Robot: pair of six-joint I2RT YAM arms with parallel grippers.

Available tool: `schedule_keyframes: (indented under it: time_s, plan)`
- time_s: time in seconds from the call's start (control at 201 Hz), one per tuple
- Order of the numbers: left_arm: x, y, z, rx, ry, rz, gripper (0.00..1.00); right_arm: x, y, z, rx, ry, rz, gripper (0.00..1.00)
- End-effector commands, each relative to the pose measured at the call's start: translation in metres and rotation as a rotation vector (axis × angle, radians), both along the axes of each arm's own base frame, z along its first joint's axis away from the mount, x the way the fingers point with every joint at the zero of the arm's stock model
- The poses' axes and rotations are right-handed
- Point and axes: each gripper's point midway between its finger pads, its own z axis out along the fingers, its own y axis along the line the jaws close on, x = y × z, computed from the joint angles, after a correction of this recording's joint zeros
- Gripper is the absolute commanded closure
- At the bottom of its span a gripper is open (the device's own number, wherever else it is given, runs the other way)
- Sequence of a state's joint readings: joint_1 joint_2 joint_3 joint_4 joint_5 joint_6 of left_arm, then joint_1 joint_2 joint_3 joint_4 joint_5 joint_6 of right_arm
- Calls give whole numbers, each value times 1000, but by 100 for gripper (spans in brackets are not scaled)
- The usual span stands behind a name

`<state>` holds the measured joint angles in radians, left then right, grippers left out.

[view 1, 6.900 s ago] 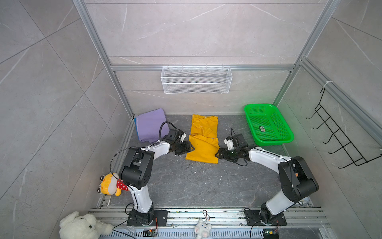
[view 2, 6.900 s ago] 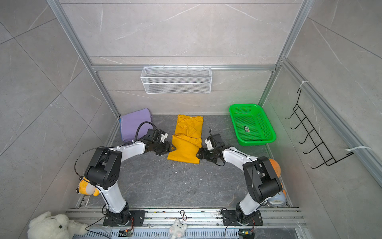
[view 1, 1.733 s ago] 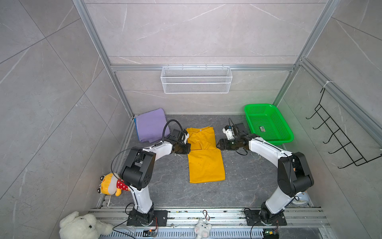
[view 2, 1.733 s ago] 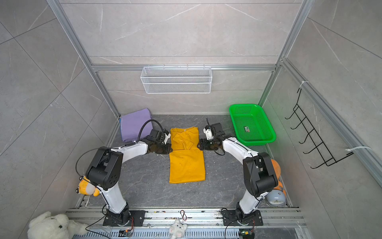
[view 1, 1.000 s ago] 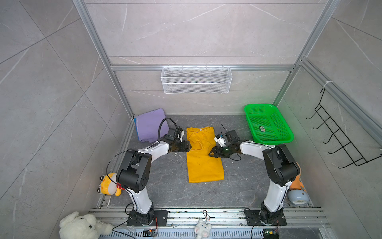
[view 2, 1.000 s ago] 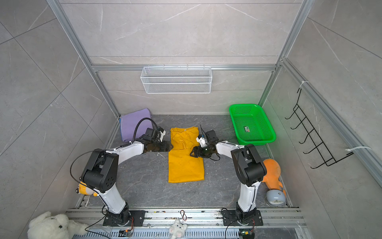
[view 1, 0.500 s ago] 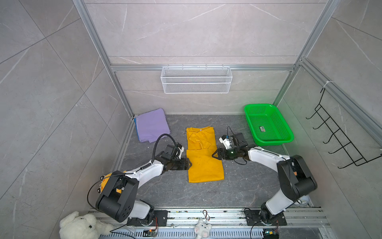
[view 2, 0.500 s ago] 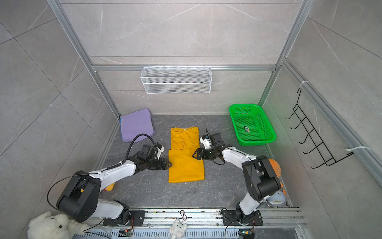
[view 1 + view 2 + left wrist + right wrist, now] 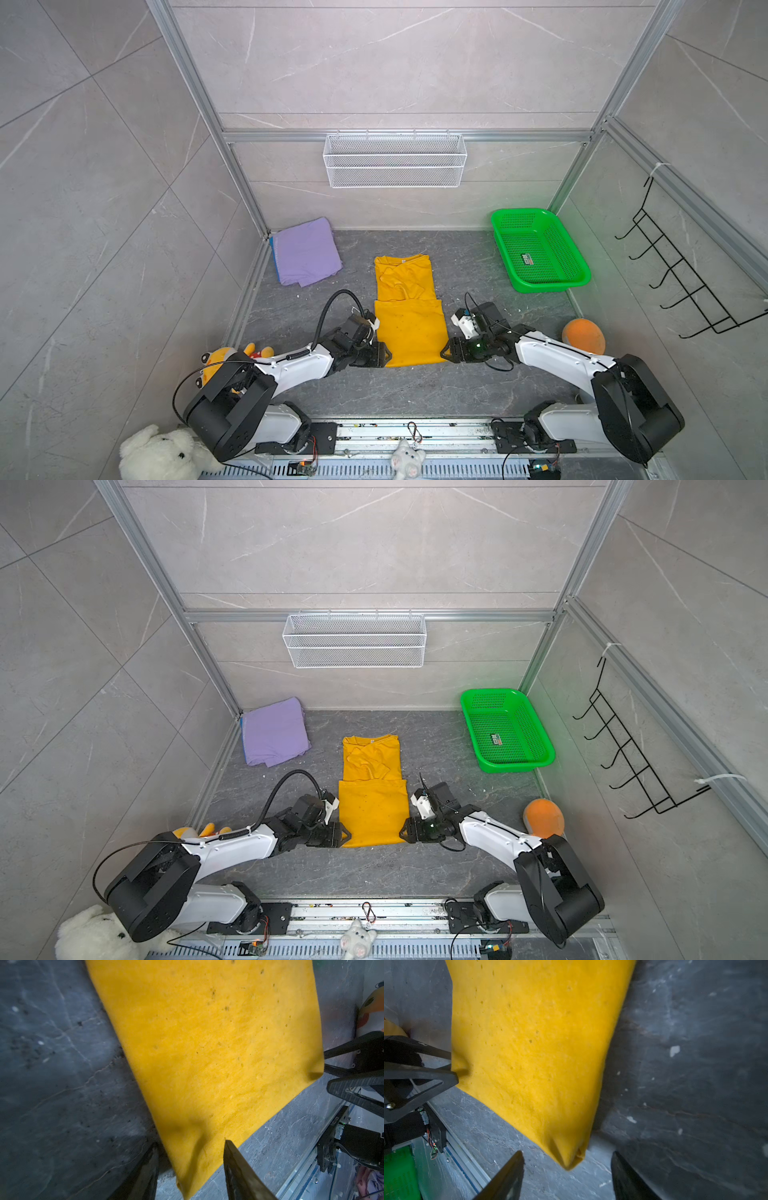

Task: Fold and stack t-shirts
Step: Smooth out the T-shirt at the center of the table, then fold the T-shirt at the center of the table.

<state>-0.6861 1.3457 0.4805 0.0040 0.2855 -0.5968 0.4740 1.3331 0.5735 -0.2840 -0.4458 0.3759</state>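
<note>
One yellow t-shirt (image 9: 409,332), one purple t-shirt (image 9: 305,253), well apart.

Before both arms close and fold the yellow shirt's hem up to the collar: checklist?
1. left gripper astride a near hem corner of the yellow shirt: ok, jaws open.
2. right gripper astride the other near corner: ok, jaws open.
3. Cloth clamped: not ok, neither shut.
4. Both layers caught: cannot tell.
5. Sleeves folded in: ok, wrinkled near the collar.
6. lavender shirt clear of the fold path: ok.
</note>
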Motion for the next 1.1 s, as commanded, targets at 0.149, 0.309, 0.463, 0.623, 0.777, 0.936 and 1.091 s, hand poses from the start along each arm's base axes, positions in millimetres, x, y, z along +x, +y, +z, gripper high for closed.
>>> schedule_keyframes:
  time_s: [0.149,0.309,0.463,0.623,0.777,0.936,1.091]
  plan:
    - [-16,14,-12,32,33,41,49,-10,-3,-10,-70,29,-30,51]
    - [-25,17,-16,40,60,27,53,-11,-3,-10,-81,36,-31,59]
    - [-34,19,-21,53,82,14,53,-16,-2,-12,-86,43,-28,58]
    - [-39,26,-24,80,85,23,61,-19,2,-16,-102,48,-9,61]
    - [-38,29,-21,96,73,33,88,-15,7,-15,-106,38,5,91]
    - [-29,28,-2,95,21,34,100,-18,10,-1,-88,6,34,100]
    - [-31,28,15,77,-1,34,100,-35,11,17,-84,-3,58,100]
